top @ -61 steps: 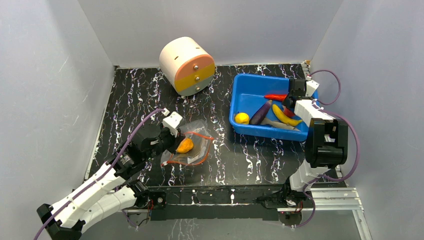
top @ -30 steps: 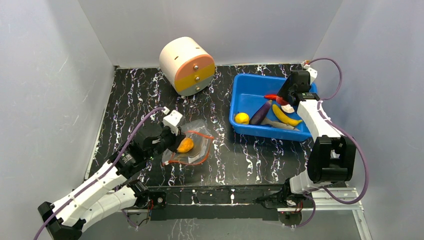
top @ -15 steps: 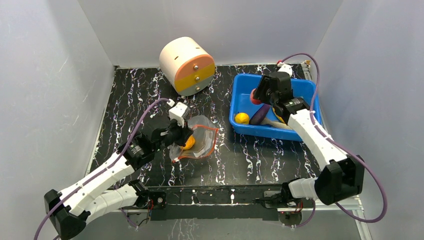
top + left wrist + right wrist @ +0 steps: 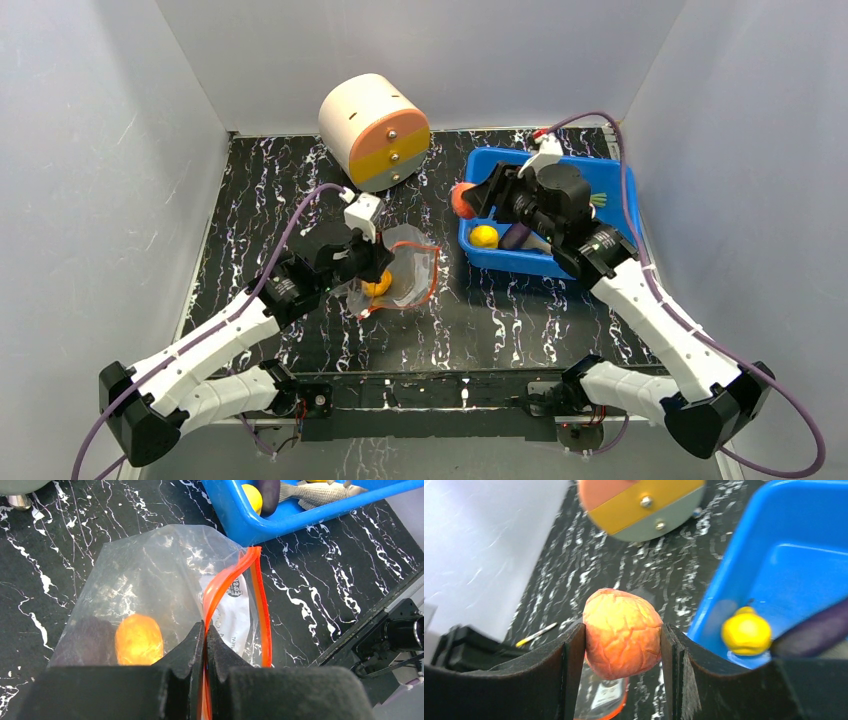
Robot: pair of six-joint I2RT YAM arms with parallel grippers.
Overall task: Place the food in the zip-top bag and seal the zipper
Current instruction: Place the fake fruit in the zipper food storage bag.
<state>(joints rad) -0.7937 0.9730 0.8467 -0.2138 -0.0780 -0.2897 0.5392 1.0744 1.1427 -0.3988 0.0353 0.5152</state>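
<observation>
Left wrist view, I see: left gripper (image 4: 205, 630) pinched tight on zipper (image 4: 234, 577), zip-top bag (image 4: 150, 570) mouth gaping, orange piece (image 4: 138, 639) inside. Right wrist view shows right gripper (image 4: 622, 636) clamping wrinkled orange-red ball (image 4: 623, 625), beside blue bin (image 4: 769, 550).

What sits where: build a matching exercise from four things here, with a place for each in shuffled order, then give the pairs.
Things
1. wrinkled ball
2. yellow ball
3. orange piece
4. zipper

Places
A. inside the bag
B. between the fingers of the right gripper
C. in the bin
D. pinched by the left gripper

Pairs: 1-B, 2-C, 3-A, 4-D
</observation>
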